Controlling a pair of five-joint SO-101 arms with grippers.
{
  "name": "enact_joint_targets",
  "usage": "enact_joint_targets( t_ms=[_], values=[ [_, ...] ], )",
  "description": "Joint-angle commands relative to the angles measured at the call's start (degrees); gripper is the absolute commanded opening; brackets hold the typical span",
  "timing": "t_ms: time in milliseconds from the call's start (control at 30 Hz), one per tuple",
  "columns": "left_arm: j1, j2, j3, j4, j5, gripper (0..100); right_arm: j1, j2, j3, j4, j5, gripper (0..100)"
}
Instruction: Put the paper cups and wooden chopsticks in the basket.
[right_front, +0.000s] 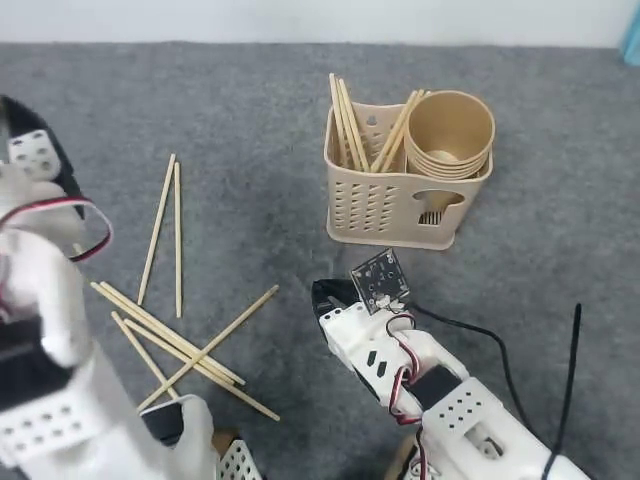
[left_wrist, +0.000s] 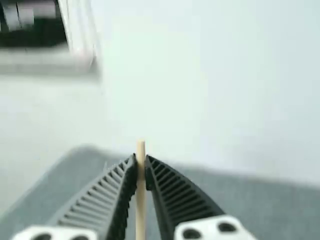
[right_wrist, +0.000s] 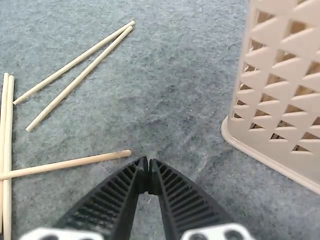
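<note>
done: a stack of cups (right_front: 450, 135) sits in one compartment of the basket (right_front: 385, 215), and several standing chopsticks (right_front: 345, 120) fill the compartment beside it.
to do: loose chopsticks lie on the grey mat (right_front: 260, 130): a near-parallel pair (right_front: 165, 225) well apart from the basket, and a crossed heap (right_front: 185, 350) nearer the arms.
in hand: the left gripper (left_wrist: 140, 162) is clamped on one chopstick (left_wrist: 140, 147), which pokes up between the jaws. its camera faces a wall rather than the mat, so the stick is judged to be lifted clear.
right gripper: the right gripper (right_wrist: 148, 165) has its jaws together with nothing between them. it is low over the mat, near the tip of a single stick (right_wrist: 70, 163), with the basket wall close on one side.
progress: the cups look finished. the chopsticks look less than half done, since more lie on the mat than stand in the basket.
edges: the basket wall is tall and the standing sticks lean out past its rim, so the held stick would likely need to go in from above, end first.
open room: wide bare mat lies between the heap and the basket. the right arm (right_front: 400, 360) sits in front of the basket and may crowd a path from the left.
</note>
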Motion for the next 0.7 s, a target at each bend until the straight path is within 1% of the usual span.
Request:
enact_joint_targets(
  t_ms=[0, 167, 233, 333, 400, 433, 533, 600, 667],
  values=[
    [3.8, -2.9, 2.9, -10.1, 0.0, 1, 0.8, -0.9, -0.4, -1.2, 1.7, 1.3],
    [10.7, -9.2, 17.2, -28.1, 0.1, 1, 0.8, -0.9, -0.4, -1.2, 1.7, 1.3],
    [13.6, -13.3, 24.9, -37.2, 0.1, 1, 0.8, -0.9, -0.4, -1.2, 1.7, 1.3],
    [18.2, -18.3, 35.6, -52.8, 0.1, 1, 0.8, -0.9, -0.4, -1.2, 1.7, 1.3],
    [21.4, -19.8, 40.7, -61.2, 0.2, 1, 0.8, -0.9, -0.4, -1.2, 1.7, 1.3],
    [23.2, -19.7, 42.0, -63.6, 0.2, 1, 0.8, -0.9, -0.4, -1.2, 1.7, 1.3],
    [28.6, -17.7, 42.3, -64.5, 0.5, 1, 0.8, -0.9, -0.4, -1.2, 1.7, 1.3],
    [31.9, -15.5, 41.4, -64.7, 3.3, 1, 0.8, -0.9, -0.4, -1.2, 1.7, 1.3],
    [34.6, -12.5, 38.8, -64.6, 7.5, 1, 0.8, -0.9, -0.4, -1.2, 1.7, 1.3]
  ],
)
